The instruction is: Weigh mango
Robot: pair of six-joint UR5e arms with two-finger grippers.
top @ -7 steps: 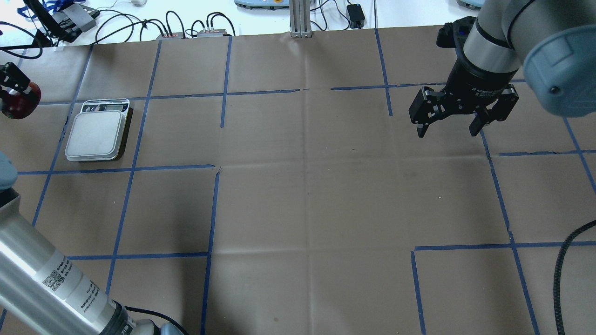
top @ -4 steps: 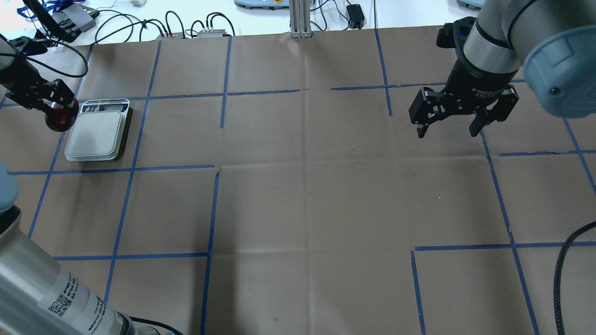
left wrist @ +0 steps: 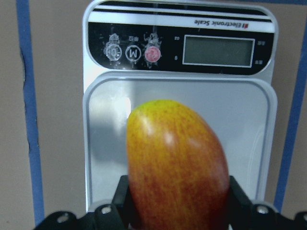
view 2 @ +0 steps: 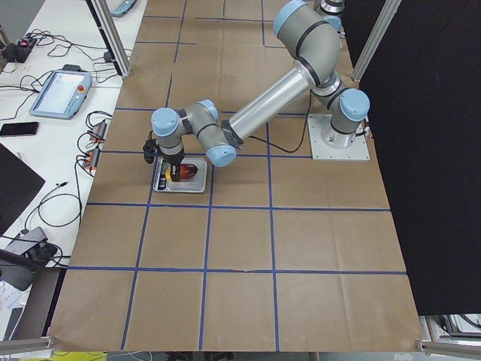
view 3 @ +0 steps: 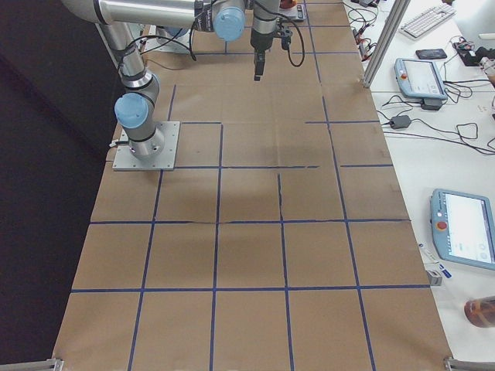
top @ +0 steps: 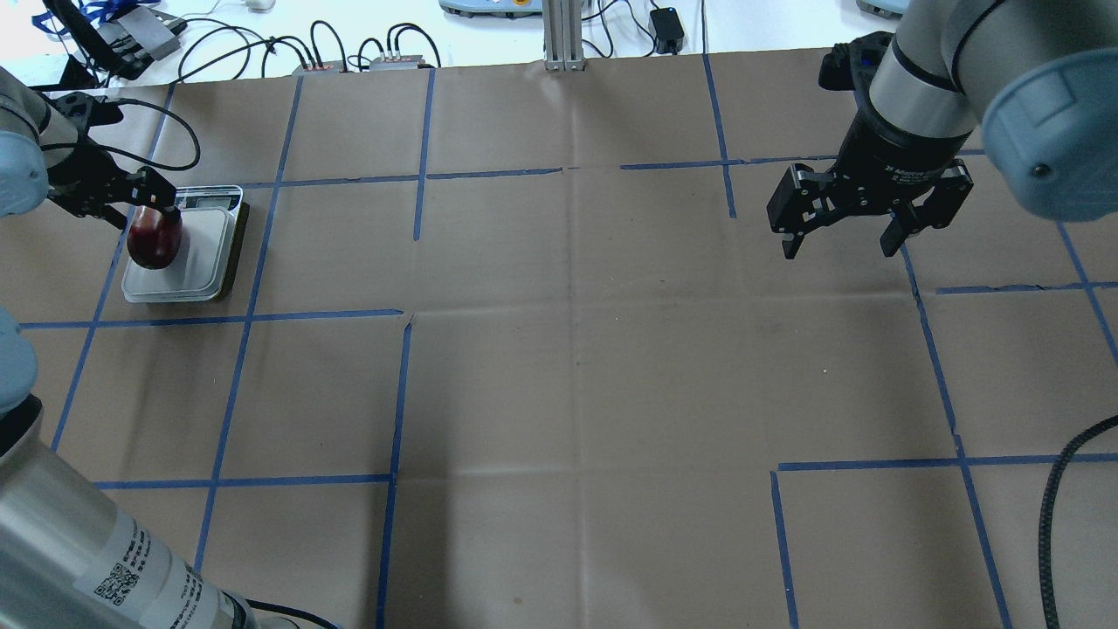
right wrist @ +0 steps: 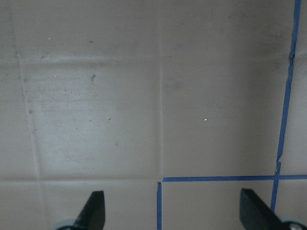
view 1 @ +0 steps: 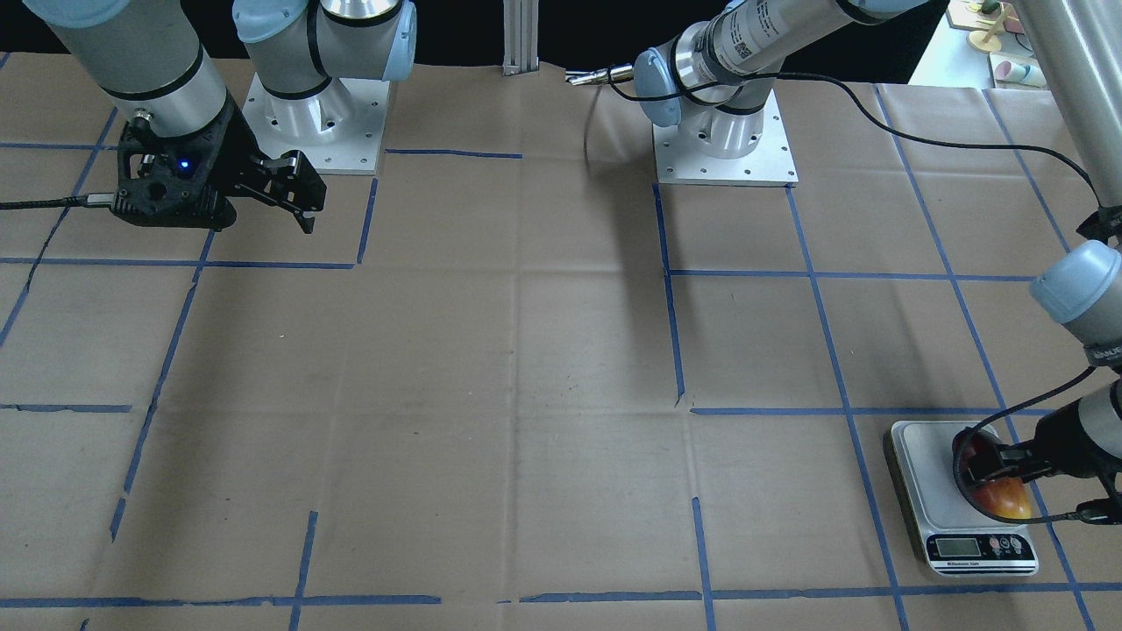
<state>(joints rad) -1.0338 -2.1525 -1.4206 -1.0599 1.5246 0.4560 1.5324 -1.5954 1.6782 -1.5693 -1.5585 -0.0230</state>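
Overhead exterior view has the left claw opening around the mango, releasing it at its dark red end; the fruit is over the white platform of a kitchen scale, on the side of the platform nearer the left end of the table. The scale sits in the left half of the table, toward the edge far from the robot, roughly across from the left arm's base; its black control strip faces that far edge. From the left wrist camera the mango's yellow-orange tip points toward the control strip and its display, and the fruit covers much of the platform's middle (whether its skin is pressing on the plate or is just above it cannot be told from these angles). Both fingers are opening away from the fruit's flanks. The right claw is spread wide with nothing between its fingers; it hangs above bare brown paper crossed by blue tape lines, in the right half of the table, well apart from the scale.
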